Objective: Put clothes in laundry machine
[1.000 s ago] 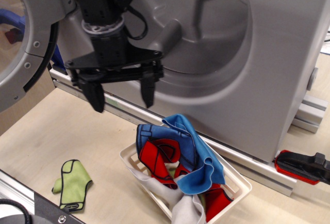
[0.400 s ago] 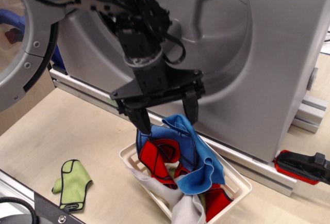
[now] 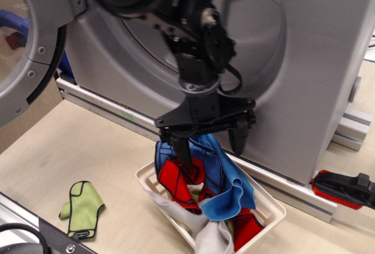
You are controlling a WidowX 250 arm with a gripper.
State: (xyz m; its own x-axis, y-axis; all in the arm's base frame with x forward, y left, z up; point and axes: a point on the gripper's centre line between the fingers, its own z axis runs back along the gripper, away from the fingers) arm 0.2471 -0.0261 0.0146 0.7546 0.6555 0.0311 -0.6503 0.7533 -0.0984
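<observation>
Blue and red clothes (image 3: 205,178) fill the basket (image 3: 266,207) at lower centre; the gripper (image 3: 212,142), jaws wide, hovers over them, needing descent and closing before the laundry machine (image 3: 304,61)

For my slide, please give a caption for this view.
Open tool above cloths in basket, before washer.

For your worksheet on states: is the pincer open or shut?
Open: the pincer fingers stand wide apart above the blue cloth, gripping nothing.
</observation>
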